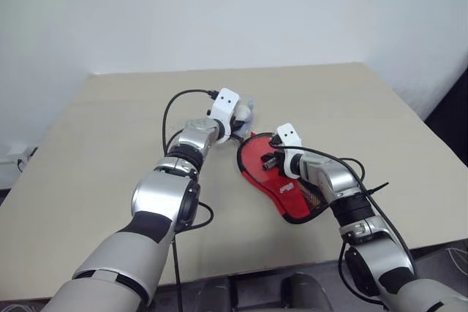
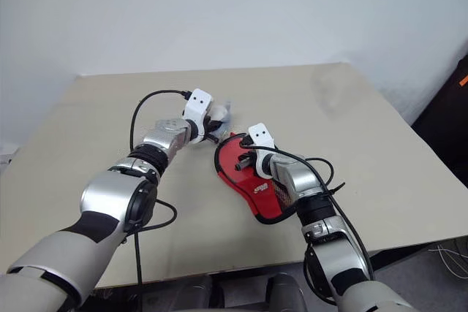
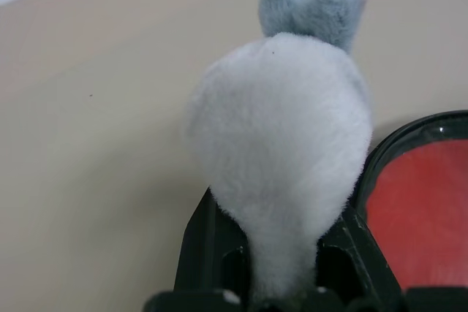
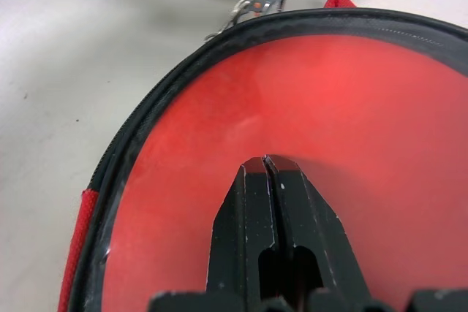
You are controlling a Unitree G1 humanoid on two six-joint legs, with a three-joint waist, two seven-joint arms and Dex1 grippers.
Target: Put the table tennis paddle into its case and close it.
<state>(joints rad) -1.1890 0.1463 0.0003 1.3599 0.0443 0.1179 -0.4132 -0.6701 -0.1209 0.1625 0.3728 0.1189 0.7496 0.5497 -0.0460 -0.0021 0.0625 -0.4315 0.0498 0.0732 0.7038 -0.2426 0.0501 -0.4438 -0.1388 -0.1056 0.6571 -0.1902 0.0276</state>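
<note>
The case point(image 1: 281, 180) lies flat on the table point(image 1: 102, 122) with its clear side up, and through that window we see the red face of the table tennis paddle point(image 4: 292, 107) already inside, so we judge the loading done and the zip the work in hand. Our right gripper point(image 4: 267, 162) has its two black fingers pressed tight together with nothing between them, tips down on the clear plastic over the red face, pinning the pouch to the table. Just ahead of those tips runs the black zip edging, and beyond it the metal clasp and cord leading to the pale blue-grey ball point(image 3: 281, 129). That ball sits in our left gripper point(image 3: 281, 283), jaws parted only narrowly and clamped on the fluffy lower end, just past the round end of the case from the right gripper. Now the risks: the grip is on soft fluff, so a hard tug along the zip could slide the ball out of the fingers; pulling at an angle to the track could jam the slider or lift the edge of the pouch; and if the right fingertips skid on the slick plastic, the whole case will drag along instead of closing. How much of the zip is already shut we can't quite tell from here.
</note>
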